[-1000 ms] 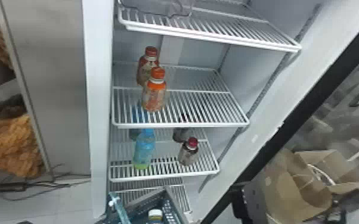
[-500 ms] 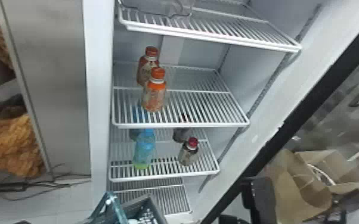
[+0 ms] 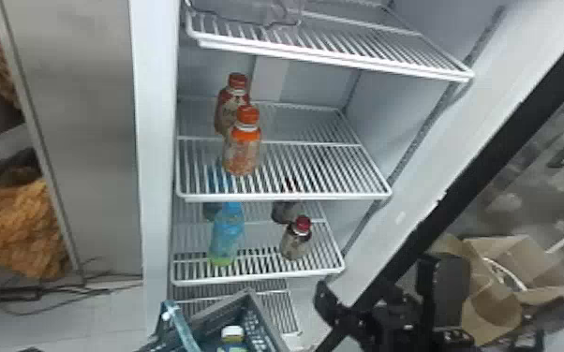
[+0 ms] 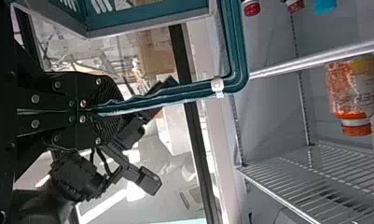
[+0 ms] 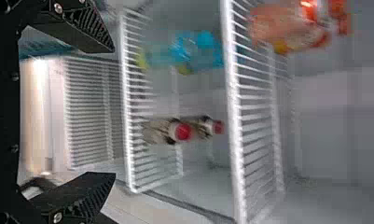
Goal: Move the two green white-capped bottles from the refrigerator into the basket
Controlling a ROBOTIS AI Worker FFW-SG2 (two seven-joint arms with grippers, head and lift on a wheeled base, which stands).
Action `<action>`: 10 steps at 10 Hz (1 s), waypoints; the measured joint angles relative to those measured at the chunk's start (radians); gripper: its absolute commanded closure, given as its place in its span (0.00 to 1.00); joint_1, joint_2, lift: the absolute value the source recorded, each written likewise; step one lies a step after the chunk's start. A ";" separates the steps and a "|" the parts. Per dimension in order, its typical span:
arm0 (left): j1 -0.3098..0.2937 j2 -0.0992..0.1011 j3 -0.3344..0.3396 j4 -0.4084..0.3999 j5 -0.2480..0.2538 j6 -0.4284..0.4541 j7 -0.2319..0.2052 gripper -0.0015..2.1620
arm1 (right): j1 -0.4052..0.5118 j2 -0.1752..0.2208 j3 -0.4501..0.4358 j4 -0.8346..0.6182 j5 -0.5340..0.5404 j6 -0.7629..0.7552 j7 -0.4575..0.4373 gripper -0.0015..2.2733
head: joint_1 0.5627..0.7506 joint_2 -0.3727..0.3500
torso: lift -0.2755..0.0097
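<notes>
In the head view, a white-capped bottle [image 3: 233, 338] stands inside the dark teal basket [image 3: 271, 323] at the bottom edge. The basket's raised handle [image 3: 181, 327] is at its left side. My left gripper [image 4: 93, 112] is shut on the basket handle [image 4: 194, 92] in the left wrist view, the basket [image 4: 147, 17] hanging from it. My right gripper [image 3: 375, 292] is right of the basket, in front of the refrigerator's right side. In the right wrist view, my right gripper [image 5: 114, 112] is open with nothing between its fingers, facing the refrigerator shelves.
Two orange-red-capped bottles [image 3: 242, 152] stand on the middle shelf [image 3: 342, 196]. Below are blue bottles [image 3: 227, 234] and dark-red-capped bottles [image 3: 296, 241] on the lower shelf [image 3: 257, 282]. The open door's black edge [image 3: 506, 126] slants along the right; cardboard boxes [image 3: 496, 299] lie beyond.
The basket shifted left and then back right, and the white-capped bottle in it is again plain to see. My right gripper has risen into fuller view. The shelf bottles have stayed put.
</notes>
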 measured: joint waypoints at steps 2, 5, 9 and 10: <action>0.000 -0.001 0.003 0.004 -0.009 -0.009 0.000 0.55 | 0.014 0.005 -0.011 0.066 0.011 -0.204 0.014 0.04 | 0.70 0.03 | 0.95; -0.003 -0.003 0.012 0.005 -0.032 -0.001 0.000 0.55 | 0.013 0.005 -0.011 0.190 0.013 -0.499 0.072 0.04 | 0.70 0.03 | 0.95; 0.000 -0.003 0.018 0.005 -0.035 0.003 0.000 0.55 | -0.007 0.006 -0.010 0.353 0.009 -0.830 0.150 0.04 | 0.70 0.03 | 0.95; 0.001 -0.004 0.019 0.005 -0.036 0.004 0.000 0.55 | -0.011 0.006 -0.009 0.383 0.010 -0.893 0.162 0.04 | 0.70 0.03 | 0.95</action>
